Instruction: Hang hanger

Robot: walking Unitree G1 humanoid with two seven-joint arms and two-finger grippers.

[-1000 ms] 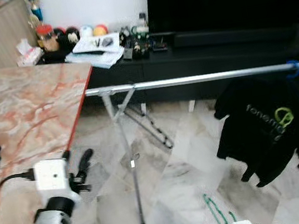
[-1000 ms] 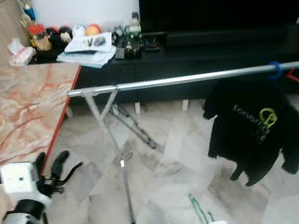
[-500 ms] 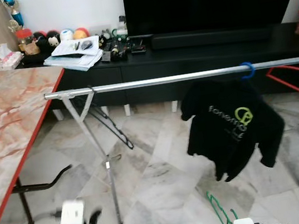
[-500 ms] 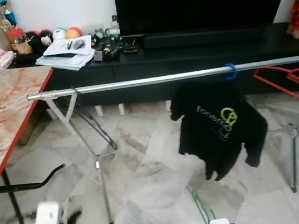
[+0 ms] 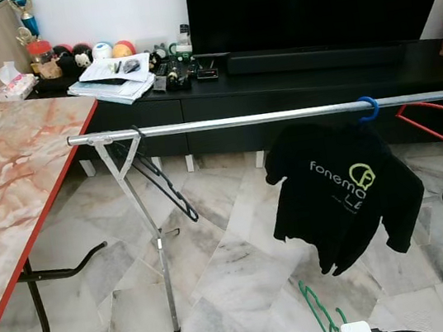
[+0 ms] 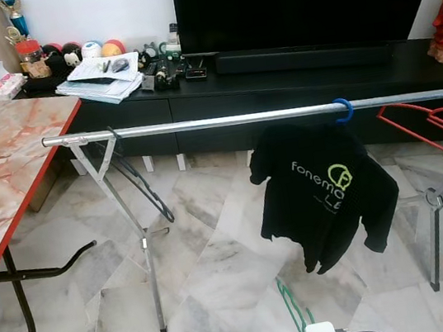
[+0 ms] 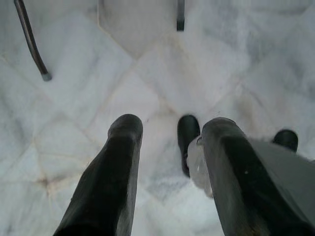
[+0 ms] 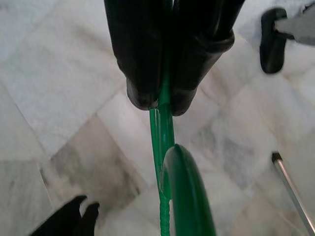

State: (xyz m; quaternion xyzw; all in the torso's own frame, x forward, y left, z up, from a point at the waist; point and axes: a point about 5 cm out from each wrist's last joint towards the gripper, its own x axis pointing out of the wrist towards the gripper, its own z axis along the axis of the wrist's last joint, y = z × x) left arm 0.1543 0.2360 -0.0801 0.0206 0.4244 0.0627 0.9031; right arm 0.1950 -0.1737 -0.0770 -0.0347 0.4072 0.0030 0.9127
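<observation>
Item: green hanger (image 8: 165, 147), pinched between the pressed-together fingers (image 8: 142, 59) of our right gripper (image 8: 160, 101). In the head views it shows low in front of us as a green wire loop (image 5: 319, 318) above the marble floor (image 5: 237, 272), well below the rail.

Item: left gripper (image 7: 170, 142), fingers spread, nothing between them, pointed at the floor. Idle.

Item: clothes rail (image 5: 240, 120), a silver bar on crossed legs, running across in front of the black TV unit (image 5: 292, 80). Already on it: a black hanger (image 5: 161, 183) near its left end, a black shirt (image 5: 343, 198) on a blue hook (image 5: 368, 106), a red hanger (image 5: 440, 121) toward the right end.

Item: marble-topped counter (image 5: 16, 188), to our left, beside the rail's end.

Step in hand, as we judge it: lift the green hanger to the rail. We would aim for the bare stretch between the black hanger and the shirt, raise the hook above the bar, turn its opening down over it, then lower until the bar takes the weight before spreading the fingers.

Hard to make out: the hanger's hook end and its full outline are cut off at the picture edge, so which way the hook faces cannot be told. The rail's right end also runs out of the picture.
</observation>
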